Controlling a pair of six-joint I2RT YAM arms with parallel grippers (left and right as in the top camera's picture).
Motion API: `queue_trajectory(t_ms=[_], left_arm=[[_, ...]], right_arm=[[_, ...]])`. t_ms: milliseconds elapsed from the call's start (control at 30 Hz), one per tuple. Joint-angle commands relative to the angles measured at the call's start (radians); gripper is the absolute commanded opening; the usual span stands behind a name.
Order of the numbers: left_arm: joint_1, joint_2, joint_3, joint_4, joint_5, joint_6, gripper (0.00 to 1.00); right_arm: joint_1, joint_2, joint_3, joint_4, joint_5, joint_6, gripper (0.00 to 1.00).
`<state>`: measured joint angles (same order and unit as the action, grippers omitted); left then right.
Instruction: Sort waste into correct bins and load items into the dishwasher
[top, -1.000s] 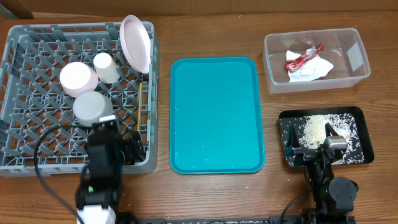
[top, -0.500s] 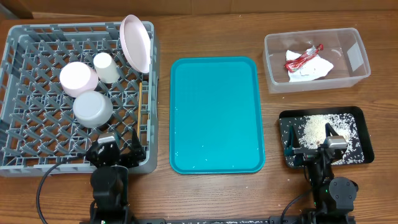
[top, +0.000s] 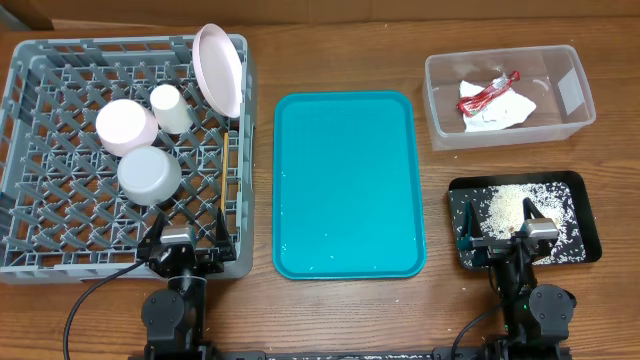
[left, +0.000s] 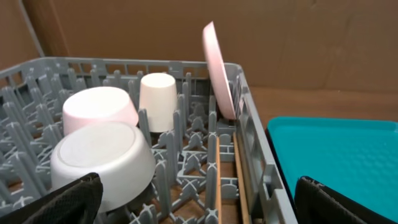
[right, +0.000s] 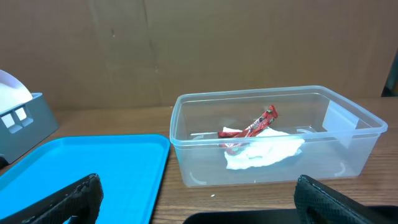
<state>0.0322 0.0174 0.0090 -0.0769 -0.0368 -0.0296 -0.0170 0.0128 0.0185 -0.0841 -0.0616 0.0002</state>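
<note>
Along the left side, the grey dish rack (top: 60, 215) holds everything:
- pink plate (top: 220, 68) upright at far right corner
- pale bowl (top: 125, 126), white cup (top: 170, 108) and upturned grey bowl (top: 149, 175) in a cluster
- chopsticks (left: 212, 174) flat by the right wall

Teal tray (top: 345, 180) at centre is bare. Far right, the clear tub (top: 560, 90) has the napkin (top: 500, 108) and red wrapper (top: 487, 94). Rice crumbs (top: 505, 208) sit in the black tray (top: 585, 230), near right.

Left gripper (top: 186, 238) and right gripper (top: 505, 238) sit at the near edge, jaws wide, holding nothing.

Judgement: sorting and loading look complete. Next calls only for a check, arms kept clear.
</note>
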Motion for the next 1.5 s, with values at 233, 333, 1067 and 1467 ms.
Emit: queue_trajectory(t_ms=[233, 333, 1067, 1467], left_arm=[[-0.014, -0.014, -0.004, -0.001, 0.034, 0.024, 1.00], [-0.016, -0.014, -0.004, -0.001, 0.040, 0.022, 1.00], [-0.033, -0.013, -0.004, -0.001, 0.048, 0.004, 1.00], [-0.033, -0.013, -0.004, -0.001, 0.048, 0.004, 1.00]], right_arm=[[0.006, -0.010, -0.010, 0.003, 0.012, 0.003, 1.00], [0.006, -0.010, -0.010, 0.003, 0.012, 0.003, 1.00], [0.006, -0.010, -0.010, 0.003, 0.012, 0.003, 1.00], [0.006, -0.010, -0.010, 0.003, 0.012, 0.003, 1.00]])
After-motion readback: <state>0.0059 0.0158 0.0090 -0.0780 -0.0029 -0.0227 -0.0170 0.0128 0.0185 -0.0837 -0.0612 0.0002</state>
